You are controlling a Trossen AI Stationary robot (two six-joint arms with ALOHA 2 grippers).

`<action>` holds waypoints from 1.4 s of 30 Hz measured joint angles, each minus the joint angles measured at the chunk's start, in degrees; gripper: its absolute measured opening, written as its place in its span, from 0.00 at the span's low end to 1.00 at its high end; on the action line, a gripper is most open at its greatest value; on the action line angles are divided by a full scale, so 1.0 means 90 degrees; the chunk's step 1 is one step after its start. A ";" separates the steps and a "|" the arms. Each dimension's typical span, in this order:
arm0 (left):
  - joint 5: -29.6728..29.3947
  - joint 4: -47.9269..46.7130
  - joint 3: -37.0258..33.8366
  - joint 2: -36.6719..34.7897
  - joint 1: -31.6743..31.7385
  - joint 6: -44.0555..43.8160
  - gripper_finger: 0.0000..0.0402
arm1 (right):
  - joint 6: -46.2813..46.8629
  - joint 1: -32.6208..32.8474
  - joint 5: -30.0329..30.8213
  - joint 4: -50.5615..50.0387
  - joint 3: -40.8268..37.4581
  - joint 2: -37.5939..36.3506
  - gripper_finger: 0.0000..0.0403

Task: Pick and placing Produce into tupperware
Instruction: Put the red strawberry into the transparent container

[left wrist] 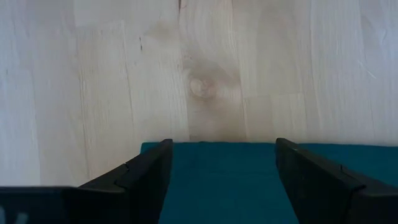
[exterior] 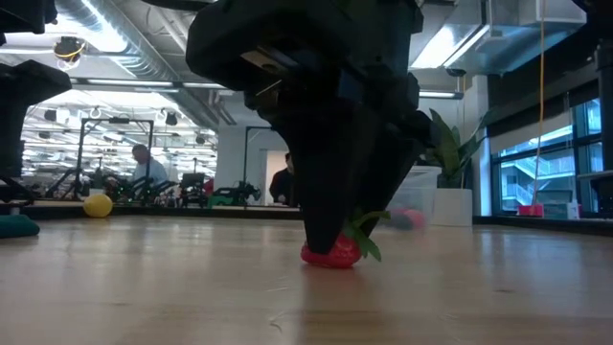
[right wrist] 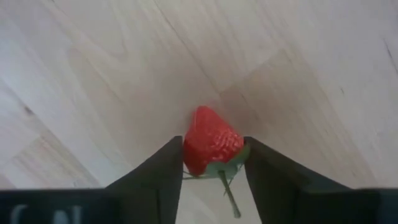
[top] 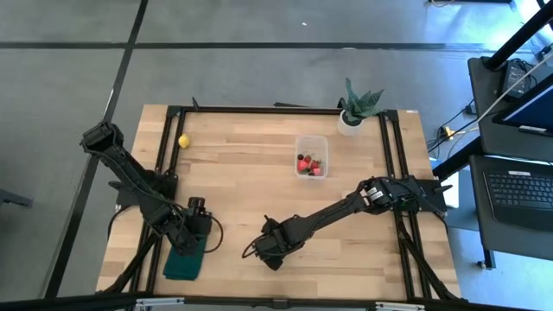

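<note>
**Right wrist view: strawberry pinched at the table**

Strawberry [right wrist: 210, 148], small, light, likely slick plastic, sits on wood table [top: 242, 186], right gripper [right wrist: 213, 163] fingers closed on its sides near the green top. Tupperware [top: 311, 156] well apart. Left gripper [left wrist: 221, 177] open over green cloth [left wrist: 224, 186].

readable text: none in any view
labels/brands: none legible
numbers/signs: none legible
</note>
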 joint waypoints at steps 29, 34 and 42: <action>0.0214 0.0004 0.0000 0.0000 -0.0002 -0.0018 0.68 | -0.0092 -0.0288 0.1116 -0.2577 0.2235 -0.0145 0.35; 0.0214 0.0029 0.0000 0.0000 -0.0011 -0.0170 0.68 | 0.0040 -0.0579 0.1683 -0.2880 0.1622 -0.1169 0.36; 0.0065 0.0036 0.0000 0.0000 -0.0010 -0.0170 0.68 | -0.0063 -0.1532 0.2523 -0.3254 0.1608 -0.1797 0.37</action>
